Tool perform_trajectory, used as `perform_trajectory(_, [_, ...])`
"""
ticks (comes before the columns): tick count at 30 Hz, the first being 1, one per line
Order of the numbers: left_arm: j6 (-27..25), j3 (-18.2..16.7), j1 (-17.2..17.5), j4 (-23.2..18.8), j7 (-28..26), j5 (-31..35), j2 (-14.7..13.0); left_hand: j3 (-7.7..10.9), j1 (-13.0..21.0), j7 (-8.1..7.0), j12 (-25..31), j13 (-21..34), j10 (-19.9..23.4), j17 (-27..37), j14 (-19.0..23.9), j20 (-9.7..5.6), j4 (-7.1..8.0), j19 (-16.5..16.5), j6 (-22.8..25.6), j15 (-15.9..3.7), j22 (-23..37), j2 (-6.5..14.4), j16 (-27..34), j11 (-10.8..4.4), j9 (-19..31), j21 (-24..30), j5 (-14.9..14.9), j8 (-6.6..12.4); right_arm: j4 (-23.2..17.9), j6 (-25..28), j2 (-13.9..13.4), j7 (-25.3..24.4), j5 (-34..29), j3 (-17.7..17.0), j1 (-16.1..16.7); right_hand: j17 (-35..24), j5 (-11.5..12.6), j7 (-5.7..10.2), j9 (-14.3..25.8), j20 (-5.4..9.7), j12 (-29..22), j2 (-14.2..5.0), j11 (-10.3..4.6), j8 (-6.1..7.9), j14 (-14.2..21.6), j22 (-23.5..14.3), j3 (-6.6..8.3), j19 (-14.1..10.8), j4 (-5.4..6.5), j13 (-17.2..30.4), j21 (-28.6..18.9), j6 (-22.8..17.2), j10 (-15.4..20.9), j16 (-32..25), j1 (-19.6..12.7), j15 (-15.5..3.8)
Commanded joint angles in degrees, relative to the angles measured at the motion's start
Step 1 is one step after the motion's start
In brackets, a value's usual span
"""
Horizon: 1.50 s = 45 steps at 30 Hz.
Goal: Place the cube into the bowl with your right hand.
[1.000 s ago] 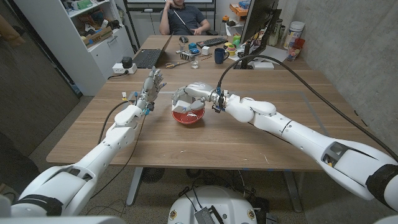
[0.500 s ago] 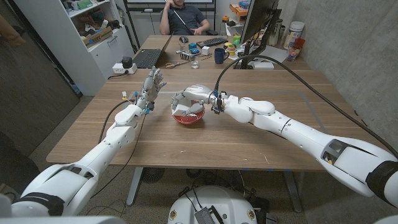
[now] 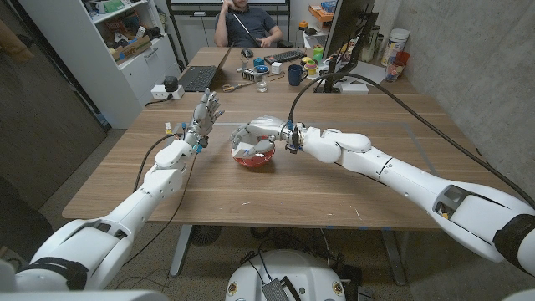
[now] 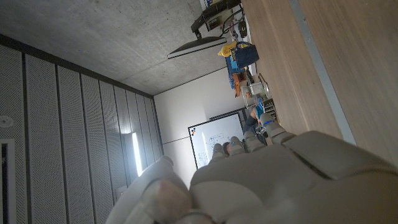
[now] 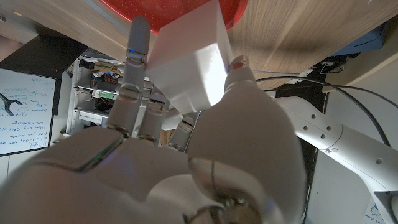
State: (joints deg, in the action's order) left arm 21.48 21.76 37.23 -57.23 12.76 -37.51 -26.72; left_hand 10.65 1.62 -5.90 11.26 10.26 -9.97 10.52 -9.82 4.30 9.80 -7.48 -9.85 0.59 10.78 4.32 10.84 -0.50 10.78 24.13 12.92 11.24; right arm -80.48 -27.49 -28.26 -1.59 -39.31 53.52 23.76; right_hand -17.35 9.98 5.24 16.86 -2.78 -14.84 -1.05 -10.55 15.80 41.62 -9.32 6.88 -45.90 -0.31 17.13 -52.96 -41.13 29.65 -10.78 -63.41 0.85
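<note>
A red bowl (image 3: pixel 248 160) sits near the middle of the wooden table. My right hand (image 3: pixel 259 134) hovers right over it and covers most of its inside. In the right wrist view that hand (image 5: pixel 168 162) grips a white cube (image 5: pixel 189 65) between its fingers, with the cube just at the rim of the red bowl (image 5: pixel 180 11). My left hand (image 3: pixel 203 114) is raised to the left of the bowl, fingers spread upward and holding nothing; its palm (image 4: pixel 261 180) shows in the left wrist view.
Small objects (image 3: pixel 171 128) lie on the table by my left hand. A black cable (image 3: pixel 376 88) runs across the right side of the table. Behind it stands a desk with a laptop (image 3: pixel 201 77), a mug (image 3: pixel 295 75) and a seated person (image 3: pixel 247 25).
My right hand has crept slightly left and lower over the bowl with the cube. The left hand has not moved.
</note>
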Motion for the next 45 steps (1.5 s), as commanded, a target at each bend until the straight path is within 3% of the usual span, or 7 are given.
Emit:
perform_trajectory(1, [0.07,0.08,-0.21,0.24,0.14,0.02,0.12,-0.10,-0.12,0.60,0.14,0.23,-3.45,0.30,-3.21,0.16,0.06,0.28,-0.12,0.38,0.29,3.00,0.10,0.32,0.24,-0.24,-0.20,0.01,0.15,0.46,-0.05,1.78,-0.57,0.27,-0.65,1.51,0.83,0.62,-1.13,9.88,2.01,-1.84,8.26,-3.24,1.69,0.14,-2.02,6.30,2.84,-1.60,2.44,3.24,6.10,-0.12,2.79,-10.68])
perform_trajectory(8, [0.35,0.19,-0.63,0.83,0.48,0.17,0.26,-0.11,-0.12,0.65,0.17,0.23,-3.39,0.30,-3.20,0.21,0.06,0.22,-0.08,0.39,0.29,3.04,0.10,0.35,0.24,-0.30,-0.27,0.02,-1.44,1.53,-0.65,3.19,-1.45,0.35,-0.68,2.87,1.75,4.48,-3.04,4.31,3.04,-1.23,6.22,-5.83,-1.63,0.05,-3.46,6.29,3.98,-3.39,7.19,13.78,1.59,-0.19,5.69,-8.55])
perform_trajectory(14, [0.35,0.22,-0.82,1.05,0.71,0.13,0.32,-0.12,-0.12,0.59,0.19,0.23,-3.33,0.30,-3.20,0.17,0.06,0.33,-0.05,0.42,0.29,3.05,0.10,0.22,0.24,-0.29,-0.32,0.03,-0.75,0.61,-0.50,4.63,0.42,0.23,-1.00,3.48,2.21,5.71,-4.16,3.28,3.62,-0.56,4.88,-6.28,-3.76,-0.01,-4.14,6.66,3.89,-4.27,9.73,20.22,-2.06,-0.03,6.29,-7.86])
perform_trajectory(25, [0.60,0.26,-1.06,1.52,1.25,0.09,0.39,-0.17,-0.11,0.42,0.18,0.23,-3.35,0.30,-3.21,0.06,0.04,0.34,-0.04,0.46,0.30,3.00,0.09,0.21,0.24,-0.36,-0.42,0.02,-1.63,1.75,-0.65,4.59,0.31,-0.29,-0.39,4.57,3.13,7.24,-5.46,1.16,4.04,1.32,4.90,-5.83,-9.12,-0.11,-6.96,8.70,5.09,-5.43,15.15,30.82,-10.21,0.20,10.07,-6.15])
perform_trajectory(29, [0.70,0.20,-1.10,1.68,1.36,-0.03,0.49,-0.19,-0.11,0.41,0.21,0.24,-3.30,0.30,-3.17,0.12,0.03,0.31,-0.03,0.46,0.31,3.00,0.10,0.21,0.24,-0.39,-0.45,0.02,-1.99,2.12,-0.64,6.57,1.21,-0.23,-0.68,5.40,4.13,7.34,-5.73,-6.27,3.89,1.22,5.24,-5.28,-14.48,-0.20,-8.23,15.23,5.56,-5.83,21.15,33.72,-14.91,0.39,11.47,-4.08])
perform_trajectory(34, [0.84,0.18,-1.25,1.98,1.38,0.02,0.55,-0.22,-0.10,0.34,0.20,0.24,-3.30,0.30,-3.16,0.07,0.02,0.36,-0.04,0.40,0.31,2.95,0.10,0.13,0.24,-0.40,-0.47,0.01,-1.04,0.76,-0.43,3.49,0.35,-0.36,-0.55,5.78,4.66,7.36,-5.81,-9.24,3.89,0.76,3.83,-5.16,-19.04,-0.29,-8.95,20.13,5.77,-5.94,25.64,35.19,-17.84,0.55,12.19,-2.80])
perform_trajectory(45, [1.03,0.24,-1.98,3.13,1.88,0.03,0.83,-0.31,-0.10,0.04,0.19,0.24,-3.31,0.30,-3.15,-0.04,-0.02,0.39,0.03,0.18,0.33,2.84,0.10,-0.29,0.23,-0.46,-0.51,0.03,1.65,-0.93,0.41,2.47,1.31,-0.28,-1.47,6.05,5.09,7.38,-5.84,-9.69,4.19,0.28,3.14,-5.26,-25.40,-0.35,-9.45,23.48,5.50,-5.98,29.56,37.24,-22.03,0.91,12.25,-1.66])
